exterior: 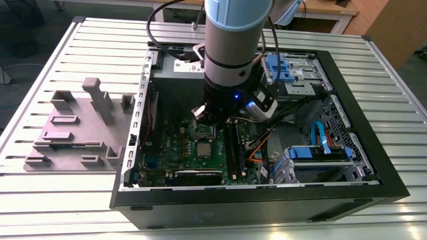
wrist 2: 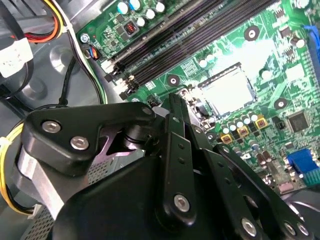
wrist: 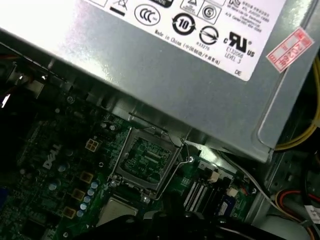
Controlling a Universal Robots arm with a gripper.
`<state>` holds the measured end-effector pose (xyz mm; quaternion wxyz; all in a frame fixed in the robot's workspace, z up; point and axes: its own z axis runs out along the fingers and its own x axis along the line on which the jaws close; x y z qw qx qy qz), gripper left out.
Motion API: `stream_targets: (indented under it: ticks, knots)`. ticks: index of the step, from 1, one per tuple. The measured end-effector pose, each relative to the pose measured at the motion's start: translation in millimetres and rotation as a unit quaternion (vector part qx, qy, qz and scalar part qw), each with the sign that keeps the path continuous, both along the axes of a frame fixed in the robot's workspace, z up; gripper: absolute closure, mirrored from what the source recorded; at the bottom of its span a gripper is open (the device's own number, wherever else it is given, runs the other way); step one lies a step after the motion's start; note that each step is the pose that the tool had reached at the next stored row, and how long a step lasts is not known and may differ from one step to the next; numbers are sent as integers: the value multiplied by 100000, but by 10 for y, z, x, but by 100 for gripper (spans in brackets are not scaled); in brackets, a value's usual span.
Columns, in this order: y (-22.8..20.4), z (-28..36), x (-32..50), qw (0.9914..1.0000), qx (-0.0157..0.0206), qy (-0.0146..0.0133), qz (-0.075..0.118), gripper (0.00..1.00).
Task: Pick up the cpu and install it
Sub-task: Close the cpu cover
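Gripper (wrist 2: pixel 172 107): black linkage close to the lens in the second wrist view; in the exterior view (exterior: pixel 205 119) it hangs inside the case, just above the socket
Jaws: pressed together
Socket (wrist: pixel 145 160): square metal frame with a dark green centre and a thin wire lever along one edge; seated on the board; seen under the gripper in the exterior view (exterior: pixel 204 131)
Cpu (exterior: pixel 202 148): small flat silver square; lies level on the board just beside the socket, on the side away from the grey box; apart from the gripper; its bright top sits in a dark surround in the second wrist view (wrist 2: pixel 227 92); an edge of it shows in the first wrist view (wrist: pixel 117 212)
Board (exterior: pixel 167 150): green; fixed to the case floor; carries the socket
Memory slots (wrist 2: pixel 175 40): long black rails; run alongside the socket, near it
Grey box (wrist: pixel 175 75): large, with a white label; just beside the socket, its edge close to the frame; yellow wires (wrist: pixel 300 135) leave its far corner
Arm (exterior: pixel 233 40): grey tube; comes straight down over the socket
Blue caddies (exterior: pixel 320 152): well apart from the socket, past the memory slots
Case (exterior: pixel 253 200): black, lying open-side up; walls all round the socket
Rack (exterior: pixel 73 130): grey slotted block; outside the case, well apart from the socket
Table (exterior: pixel 67 210): ribbed metal; under the case and rack
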<state>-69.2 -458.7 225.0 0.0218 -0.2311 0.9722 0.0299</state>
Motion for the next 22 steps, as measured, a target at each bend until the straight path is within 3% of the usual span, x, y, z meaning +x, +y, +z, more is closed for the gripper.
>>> stream_targets:
  ticks: [6,14,22]
  knots:
    - [7,-37,50,99981,21,-3,1949,89]
    - [88,-112,50,99977,782,-18,2005,89]
    - [129,-155,36,99975,973,-18,2006,89]
